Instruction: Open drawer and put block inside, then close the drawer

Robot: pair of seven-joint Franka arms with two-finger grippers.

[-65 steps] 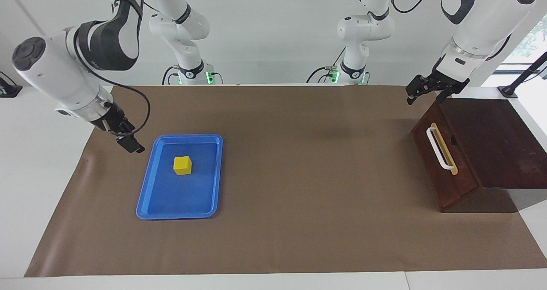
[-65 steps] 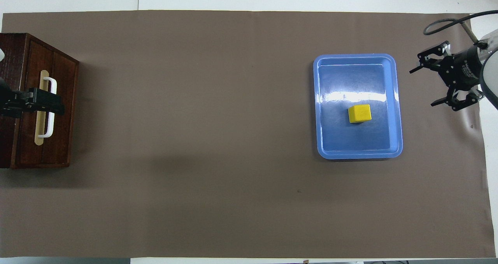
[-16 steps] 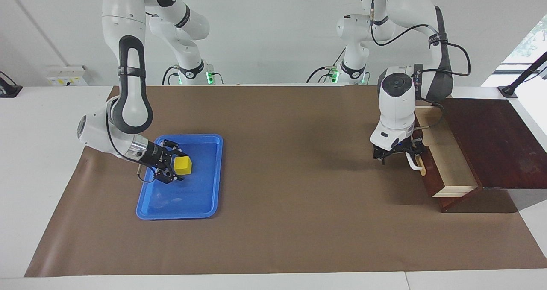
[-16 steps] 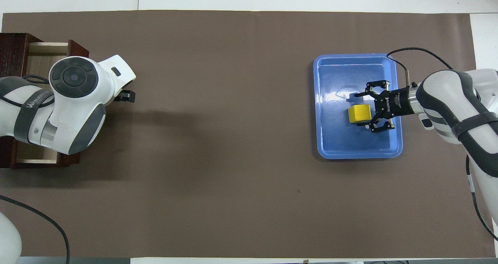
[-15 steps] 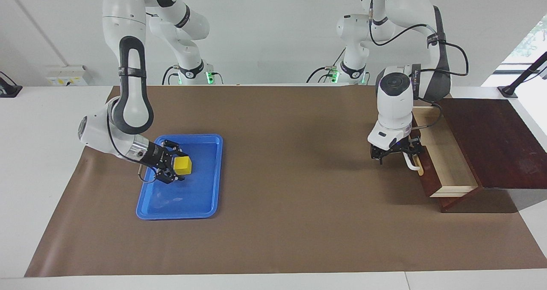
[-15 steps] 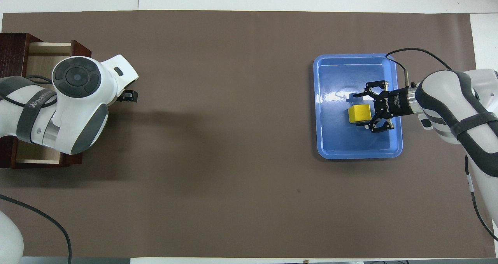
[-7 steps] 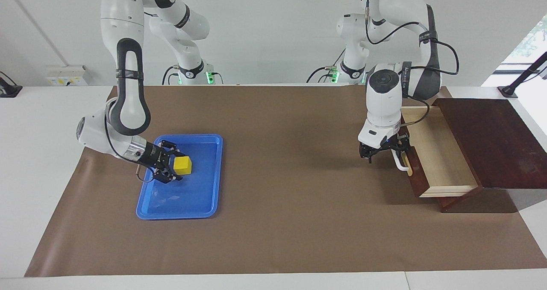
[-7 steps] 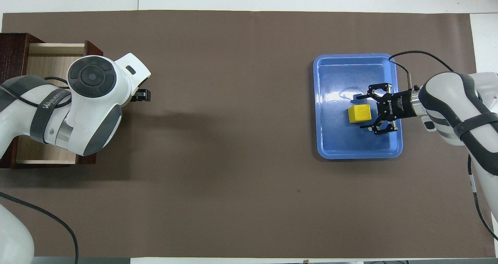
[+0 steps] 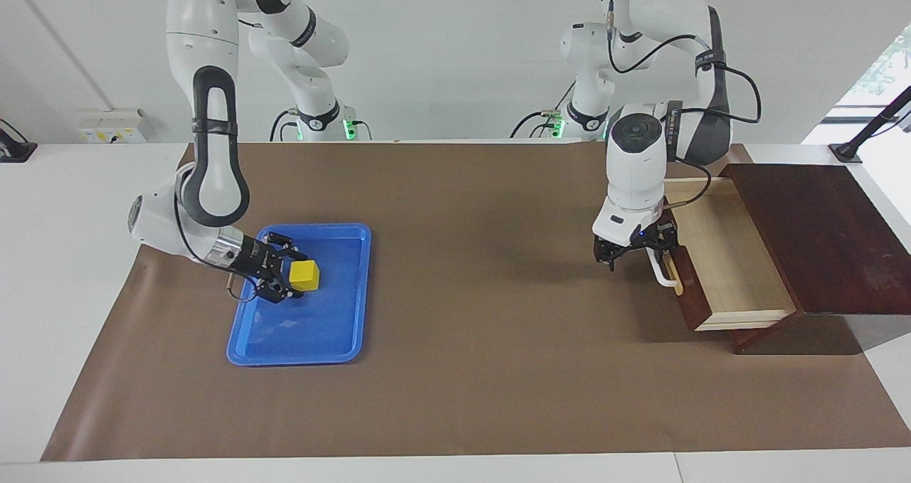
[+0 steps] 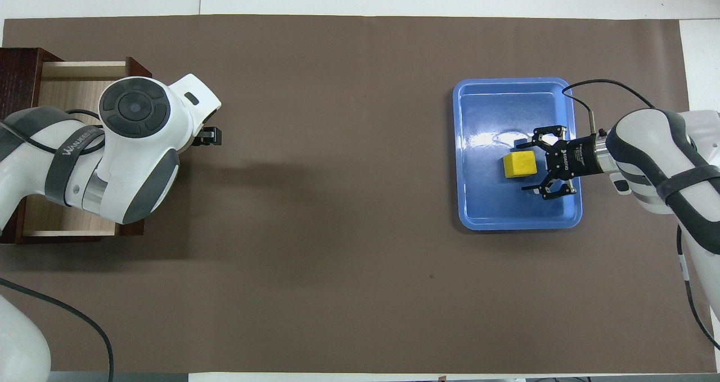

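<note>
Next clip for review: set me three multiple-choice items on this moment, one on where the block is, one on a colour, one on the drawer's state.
1. Where is the block?
A. in the drawer
B. on the blue tray
C. on the brown mat

2. What colour is the drawer's handle?
A. white
B. black
C. yellow

3. How is the drawer?
A. fully shut
B. lifted off the table
C. pulled open, nothing inside

Answers:
1 B: the block rests on the blue tray, with the open right gripper beside it.
2 A: the handle is a white bar, with the left gripper at it.
3 C: the drawer shows its bare pale wood floor.
</note>
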